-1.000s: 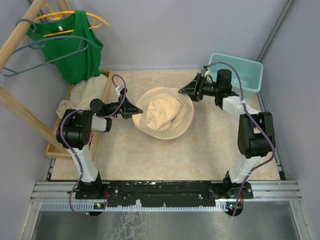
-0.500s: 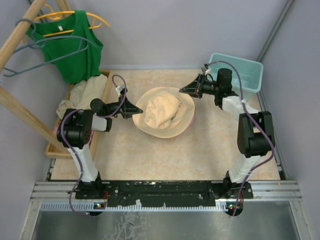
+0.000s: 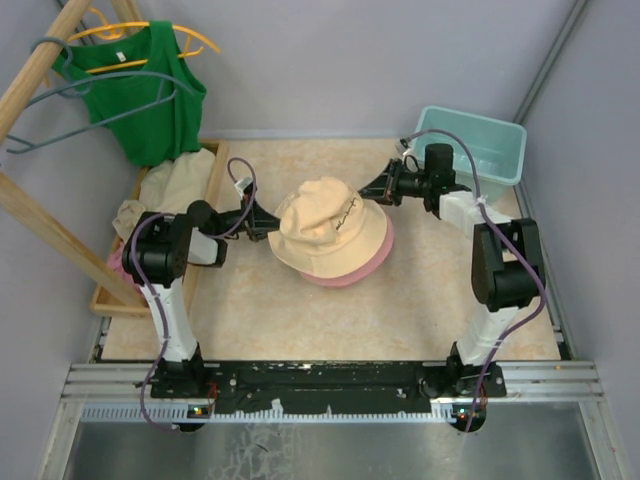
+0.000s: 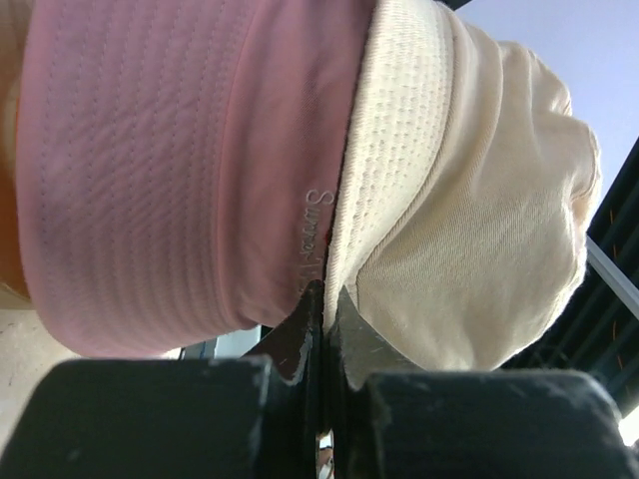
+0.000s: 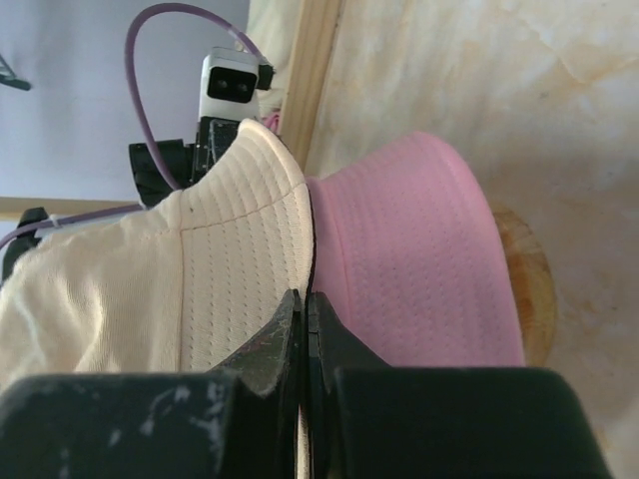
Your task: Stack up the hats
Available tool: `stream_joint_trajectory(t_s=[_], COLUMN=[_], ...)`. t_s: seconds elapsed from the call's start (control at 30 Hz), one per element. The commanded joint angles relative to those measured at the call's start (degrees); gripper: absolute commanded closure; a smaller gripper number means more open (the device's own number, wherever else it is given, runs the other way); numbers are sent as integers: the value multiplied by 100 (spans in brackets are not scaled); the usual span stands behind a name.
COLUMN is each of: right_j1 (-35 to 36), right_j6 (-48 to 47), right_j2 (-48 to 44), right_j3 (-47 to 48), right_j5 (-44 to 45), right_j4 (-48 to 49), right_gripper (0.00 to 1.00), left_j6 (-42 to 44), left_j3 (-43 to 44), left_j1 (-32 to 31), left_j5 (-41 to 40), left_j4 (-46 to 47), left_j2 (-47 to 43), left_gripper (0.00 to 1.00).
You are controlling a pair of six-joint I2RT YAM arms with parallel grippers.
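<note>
I count two hats for sure: one beige hat [image 3: 325, 222] and one pink hat [image 3: 360, 266] under it. Past the pink brim there is one orange strip [image 5: 529, 289], perhaps a third hat, but the view there is too poor to say. I see one green tank top [image 3: 150, 100], one yellow hanger [image 3: 198, 40], one teal bin [image 3: 497, 150] and one wooden tray [image 3: 213, 175]. The tray holds two cloths, one beige cloth [image 3: 180, 185] and one pink cloth [image 3: 115, 262]. My grippers are two: left gripper [image 3: 268, 222] and right gripper [image 3: 375, 187].

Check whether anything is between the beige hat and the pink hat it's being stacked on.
Nothing visible does. The beige hat sits right over the pink hat, their brims still apart, with the left gripper and right gripper shut on the beige brim.
</note>
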Motion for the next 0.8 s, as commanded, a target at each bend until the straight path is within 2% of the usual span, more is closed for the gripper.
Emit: stream_joint_trajectory(t_s=[0.0, 0.4, 0.47, 0.53, 0.67, 0.77], right_j1=[-139, -252, -298, -332, -446, -636], right_j6=[-738, -730, -661, -536, -268, -90], right_j2=[121, -580, -714, -924, -1514, -2028], right_j3=[-99, -211, -251, -308, -520, -828], right_j5=[602, 613, 593, 595, 691, 800], right_j4=[-517, -525, -452, -353, -178, -177], right_gripper=[100, 100, 88, 67, 53, 49], left_j6=[325, 272, 274, 275, 300, 327], left_j3=[-63, -261, -352, -423, -488, -522], left_j1=[131, 119, 115, 121, 123, 115], left_j5=[259, 257, 265, 258, 213, 183], left_j4=[1384, 1382, 1385, 1380, 1380, 1380], left_j2=[286, -298, -455, -572, -719, -715], left_gripper=[99, 90, 87, 85, 82, 82])
